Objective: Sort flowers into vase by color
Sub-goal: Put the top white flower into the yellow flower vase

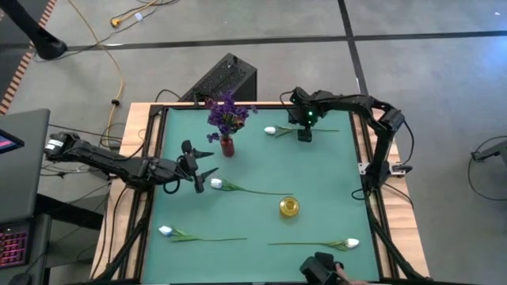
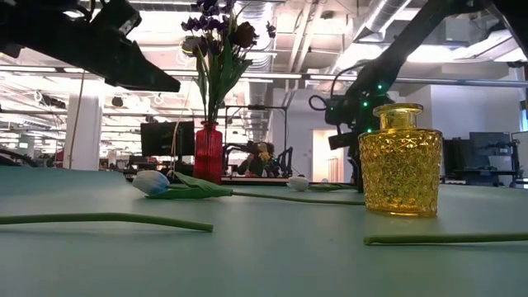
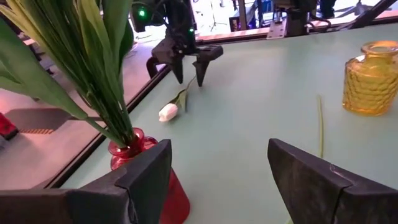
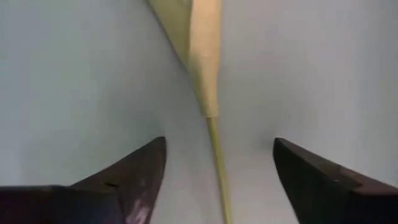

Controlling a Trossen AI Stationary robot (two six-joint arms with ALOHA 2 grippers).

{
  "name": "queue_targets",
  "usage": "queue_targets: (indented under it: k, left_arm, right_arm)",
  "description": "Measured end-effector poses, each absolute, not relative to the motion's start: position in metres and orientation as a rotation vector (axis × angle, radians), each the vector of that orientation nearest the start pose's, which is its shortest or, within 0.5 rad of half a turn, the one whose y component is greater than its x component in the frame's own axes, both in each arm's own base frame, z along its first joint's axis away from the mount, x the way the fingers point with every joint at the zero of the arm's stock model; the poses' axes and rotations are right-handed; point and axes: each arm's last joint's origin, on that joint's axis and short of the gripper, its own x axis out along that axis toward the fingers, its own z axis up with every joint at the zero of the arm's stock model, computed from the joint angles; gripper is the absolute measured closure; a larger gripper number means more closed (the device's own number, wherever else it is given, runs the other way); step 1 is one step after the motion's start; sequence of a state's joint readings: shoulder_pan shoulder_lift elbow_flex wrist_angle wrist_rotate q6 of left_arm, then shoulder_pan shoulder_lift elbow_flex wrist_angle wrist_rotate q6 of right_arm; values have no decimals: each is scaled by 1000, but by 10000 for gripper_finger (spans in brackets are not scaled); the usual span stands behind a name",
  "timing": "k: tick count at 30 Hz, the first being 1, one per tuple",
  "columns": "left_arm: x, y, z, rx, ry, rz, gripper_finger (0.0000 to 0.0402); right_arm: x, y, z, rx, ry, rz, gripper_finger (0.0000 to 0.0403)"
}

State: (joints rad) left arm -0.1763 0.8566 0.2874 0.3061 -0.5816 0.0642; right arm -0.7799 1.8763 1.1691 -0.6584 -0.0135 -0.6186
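A red vase [image 1: 227, 146] holding purple flowers [image 1: 228, 113] stands at the table's far left, and a yellow glass vase [image 1: 289, 207] stands near the middle. Several white flowers lie flat on the green table. One of them lies at the far edge [image 1: 270, 131]. My right gripper [image 1: 304, 134] points down over this flower, open. Its fingers stand on either side of the thin stem [image 4: 214, 143] just below a leaf [image 4: 202, 56], without touching. My left gripper [image 1: 200, 162] hovers open and level beside the red vase [image 3: 146, 180], above another white flower [image 1: 215, 184].
Two more white flowers lie near the front edge, one at the left [image 1: 165, 231] and one at the right [image 1: 351, 244]. A wooden rim [image 1: 150, 127] frames the table. A dark object with a person's hand [image 1: 341, 271] shows at the front edge.
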Motion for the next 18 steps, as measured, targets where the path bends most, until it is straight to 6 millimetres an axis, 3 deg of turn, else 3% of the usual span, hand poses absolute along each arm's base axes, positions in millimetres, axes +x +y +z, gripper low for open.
queue_targets:
  k: [5, 13, 15, 18]
  left_arm:
    - [175, -13, 198, 181, 264, 402, 165]
    - [175, -14, 197, 189, 268, 370, 213]
    - [175, -15, 197, 186, 272, 342, 221]
    - [175, -16, 196, 177, 273, 320, 231]
  right_arm:
    - [242, -239, 146, 50, 1441, -188, 178]
    - [241, -236, 146, 101, 1457, -219, 365]
    - [243, -234, 147, 107, 1453, -227, 385]
    - [244, -230, 153, 125, 1434, -246, 376]
